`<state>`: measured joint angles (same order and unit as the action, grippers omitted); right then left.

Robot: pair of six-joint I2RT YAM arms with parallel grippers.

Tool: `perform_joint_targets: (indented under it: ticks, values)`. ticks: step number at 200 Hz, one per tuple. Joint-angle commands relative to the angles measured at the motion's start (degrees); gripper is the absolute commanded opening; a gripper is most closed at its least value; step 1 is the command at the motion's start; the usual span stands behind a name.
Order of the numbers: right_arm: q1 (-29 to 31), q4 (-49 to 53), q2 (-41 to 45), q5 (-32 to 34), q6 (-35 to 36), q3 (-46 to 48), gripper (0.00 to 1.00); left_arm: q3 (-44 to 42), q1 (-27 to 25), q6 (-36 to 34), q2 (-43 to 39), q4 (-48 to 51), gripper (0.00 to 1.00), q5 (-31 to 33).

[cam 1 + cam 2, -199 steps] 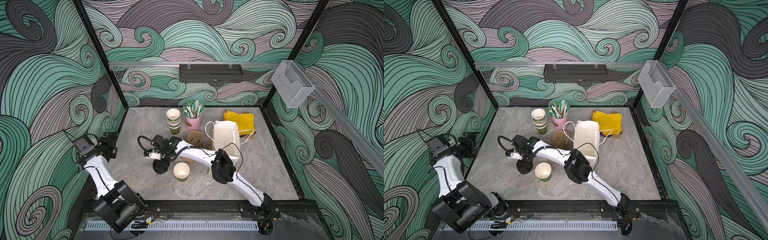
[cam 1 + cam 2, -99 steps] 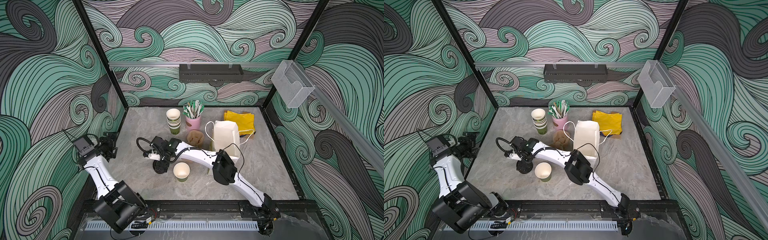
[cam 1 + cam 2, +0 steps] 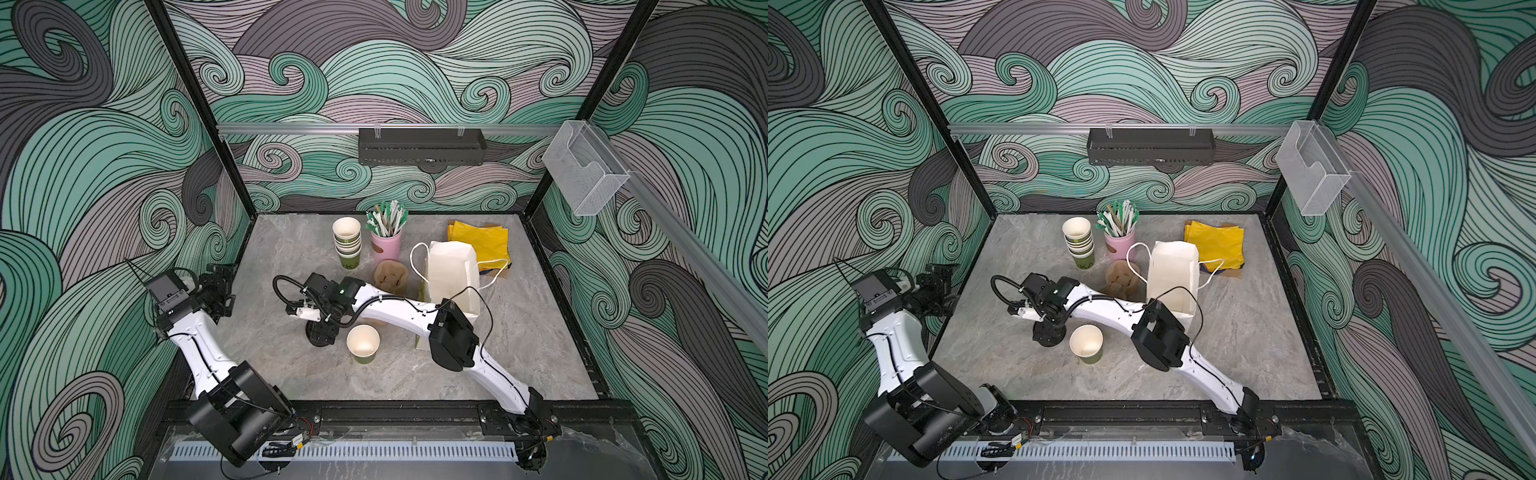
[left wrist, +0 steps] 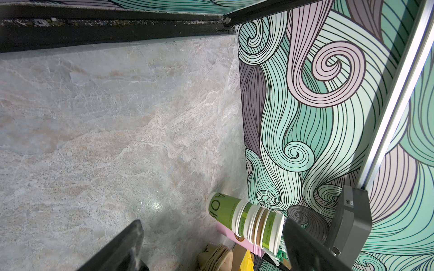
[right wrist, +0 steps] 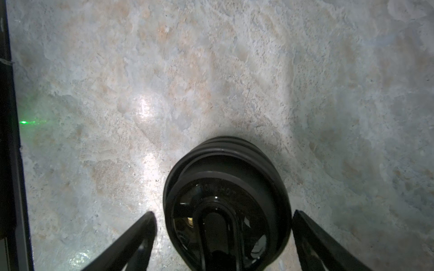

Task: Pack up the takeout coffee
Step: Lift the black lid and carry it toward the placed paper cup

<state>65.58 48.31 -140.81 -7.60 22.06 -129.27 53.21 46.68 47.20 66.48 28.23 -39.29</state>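
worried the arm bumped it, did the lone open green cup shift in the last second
No. The open green cup sits at the same spot, left of the white paper bag's near end in a top view.

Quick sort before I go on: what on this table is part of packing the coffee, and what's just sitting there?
For the job: lone green cup, unlidded; stack of black lids, straddled by the open right gripper; stacked green cups; white paper bag, probably.
Lying about: pink cup of straws; yellow napkins; brown pulp carriers.
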Motion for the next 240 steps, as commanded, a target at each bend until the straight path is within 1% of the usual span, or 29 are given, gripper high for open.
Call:
perform_joint_targets:
  ticks: [1,25,52,68,80,105,127,160,193,240]
  values:
    - [0.6,-0.4,2.3,-1.1,1.2,0.6,0.91,0.8,-0.4,0.2,-1.3,-0.8,0.96,-0.7]
    - [0.8,-0.6,2.5,0.4,1.5,0.9,0.92,0.8,-0.4,0.3,-1.3,-0.8,0.96,-0.6]
    - [1.2,-2.4,3.2,5.2,1.3,2.4,0.93,0.7,-0.4,0.3,-1.3,-1.0,0.96,-0.6]
    - [1.2,-3.5,4.8,5.3,1.2,3.9,0.94,0.7,-0.4,0.3,-1.3,-1.0,0.96,-0.6]
    - [1.2,-5.5,7.3,4.5,1.1,6.8,0.95,0.7,-0.4,0.3,-1.3,-0.9,0.96,-0.7]
    - [1.7,-12.6,13.0,4.2,1.3,16.3,0.97,0.3,-0.4,0.5,-1.8,-1.1,0.96,-0.5]
    - [2.1,-16.2,14.9,4.5,1.6,20.0,0.97,-0.4,-0.4,0.9,-2.4,-1.6,0.96,-0.2]
    - [2.7,-17.5,14.9,3.9,2.4,21.3,0.92,-0.4,-0.4,0.8,-2.5,-1.5,0.96,-0.1]
    - [2.7,-16.2,12.8,3.0,2.6,20.0,0.89,-0.4,-0.4,0.8,-2.1,-1.7,0.96,-0.2]
    - [2.8,-15.2,9.3,6.4,3.0,17.5,0.91,-0.6,-0.4,0.8,-1.8,-1.9,0.96,-0.4]
